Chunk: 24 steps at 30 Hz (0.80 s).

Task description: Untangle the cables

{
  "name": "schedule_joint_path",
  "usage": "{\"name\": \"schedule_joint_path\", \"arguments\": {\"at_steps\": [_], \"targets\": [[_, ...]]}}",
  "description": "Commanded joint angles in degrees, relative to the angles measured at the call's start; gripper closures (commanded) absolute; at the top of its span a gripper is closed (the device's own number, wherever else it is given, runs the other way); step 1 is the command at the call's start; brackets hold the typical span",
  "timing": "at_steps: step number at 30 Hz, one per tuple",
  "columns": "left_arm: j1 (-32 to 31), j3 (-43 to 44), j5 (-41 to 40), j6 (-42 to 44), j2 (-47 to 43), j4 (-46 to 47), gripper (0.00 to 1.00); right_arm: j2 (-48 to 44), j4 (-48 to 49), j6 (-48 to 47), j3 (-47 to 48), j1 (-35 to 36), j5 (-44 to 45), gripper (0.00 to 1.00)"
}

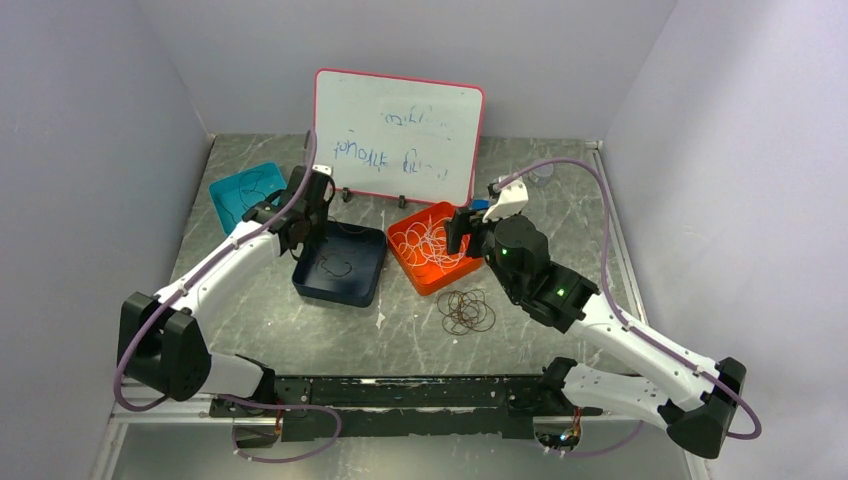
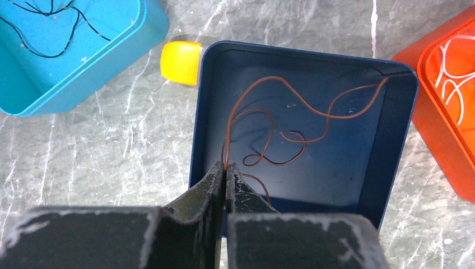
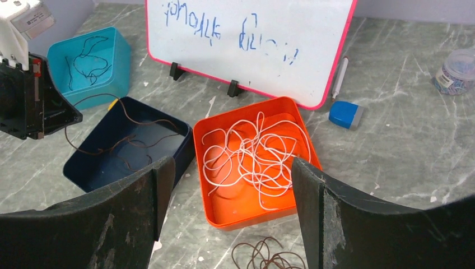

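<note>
My left gripper [image 2: 226,167] is shut on a thin brown cable [image 2: 291,120] that hangs into the dark blue tray [image 2: 392,140]; in the top view that gripper [image 1: 300,225] sits over the tray's far left corner [image 1: 312,280]. White cables [image 3: 252,151] lie looped in the orange tray [image 3: 246,216]. A black cable [image 3: 84,59] lies in the teal tray [image 3: 120,73]. A bundle of dark brown cables [image 1: 467,311] lies on the table in front of the orange tray. My right gripper [image 3: 229,185] is open and empty above the orange tray's right edge.
A whiteboard [image 1: 397,135] stands at the back. A blue eraser [image 3: 344,114], a marker [image 3: 339,78] and a clear jar [image 3: 456,70] lie at the right back. A yellow cap [image 2: 180,61] sits between the teal and blue trays.
</note>
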Motion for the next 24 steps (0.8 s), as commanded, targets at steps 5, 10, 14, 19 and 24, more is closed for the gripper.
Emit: {"name": "schedule_joint_path", "arguments": {"at_steps": [5,10,14,19,24], "targets": [[0.6,-0.68,8.72,-0.19,2.41,2.41,0.93,0.22,1.38,0.77,-0.42,0.17,-0.5,0.21],[0.63,1.26,16.4,-0.01,5.33,3.81,0.93,-0.11,1.16,0.77,-0.35,0.13,-0.17,0.21],[0.71,1.28,15.84,-0.35,7.93,3.85,0.93,0.0,0.93,0.99,-0.44,0.09,-0.23,0.21],[1.28,-0.24,13.78,-1.26,12.24,5.54,0.93,0.29,0.88,0.78,-0.36,0.09,-0.25,0.21],[1.38,-0.13,10.62,-2.96,15.92,8.4,0.93,0.83,1.06,0.87,-0.12,0.09,-0.72,0.21]]}}
